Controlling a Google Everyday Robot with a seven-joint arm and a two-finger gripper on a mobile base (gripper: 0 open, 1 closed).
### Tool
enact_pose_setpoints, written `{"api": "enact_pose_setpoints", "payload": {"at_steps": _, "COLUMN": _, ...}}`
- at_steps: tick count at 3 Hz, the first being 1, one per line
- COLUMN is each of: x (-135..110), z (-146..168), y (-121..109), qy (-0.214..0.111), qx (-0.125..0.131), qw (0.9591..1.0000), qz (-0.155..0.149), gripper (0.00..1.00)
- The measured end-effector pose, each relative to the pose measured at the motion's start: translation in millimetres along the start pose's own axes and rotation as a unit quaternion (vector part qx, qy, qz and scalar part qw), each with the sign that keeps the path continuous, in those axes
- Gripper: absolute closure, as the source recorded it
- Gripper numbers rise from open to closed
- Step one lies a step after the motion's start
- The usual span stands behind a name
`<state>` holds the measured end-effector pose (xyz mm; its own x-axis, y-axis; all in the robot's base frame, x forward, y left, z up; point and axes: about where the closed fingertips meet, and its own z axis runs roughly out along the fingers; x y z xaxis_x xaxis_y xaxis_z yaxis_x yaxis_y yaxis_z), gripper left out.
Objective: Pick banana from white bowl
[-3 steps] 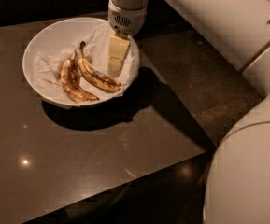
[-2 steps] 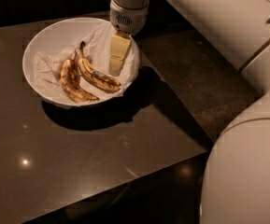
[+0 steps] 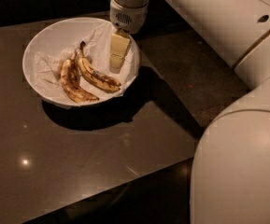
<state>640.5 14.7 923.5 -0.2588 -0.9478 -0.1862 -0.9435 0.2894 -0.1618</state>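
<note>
The white bowl (image 3: 30, 55) sits on the dark table, lined with crumpled white paper. Two bananas lie in it side by side. The banana (image 3: 98, 76) on the right is yellow with brown streaks, a dark stem and a small pale sticker mid-length. A browner banana (image 3: 73, 82) lies to its left. My gripper (image 3: 117, 56) hangs down inside the bowl's right side, just right of the stickered banana's upper half and apart from it. It holds nothing that I can see.
The dark glossy table (image 3: 78, 167) stretches to the front and left of the bowl. Its front edge runs diagonally at the lower right. My large white arm (image 3: 237, 41) fills the right side of the view.
</note>
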Motion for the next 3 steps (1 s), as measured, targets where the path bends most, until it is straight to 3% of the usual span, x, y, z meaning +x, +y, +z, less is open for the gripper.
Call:
{"api": "enact_pose_setpoints", "payload": {"at_steps": 1, "x": -1, "z": 2, "y": -5, "qy": -0.002, "qx": -0.005, "qw": 1.0000, "qz": 0.007, "gripper": 0.15}}
{"api": "enact_pose_setpoints", "payload": {"at_steps": 2, "x": -7, "z": -5, "y": 1, "qy": -0.007, "qx": 0.000, "qw": 1.0000, "qz": -0.006, "gripper": 0.16}}
{"api": "enact_pose_setpoints", "payload": {"at_steps": 3, "x": -11, "z": -18, "y": 10, "qy": -0.005, "qx": 0.019, "qw": 0.9997, "qz": -0.018, "gripper": 0.18}}
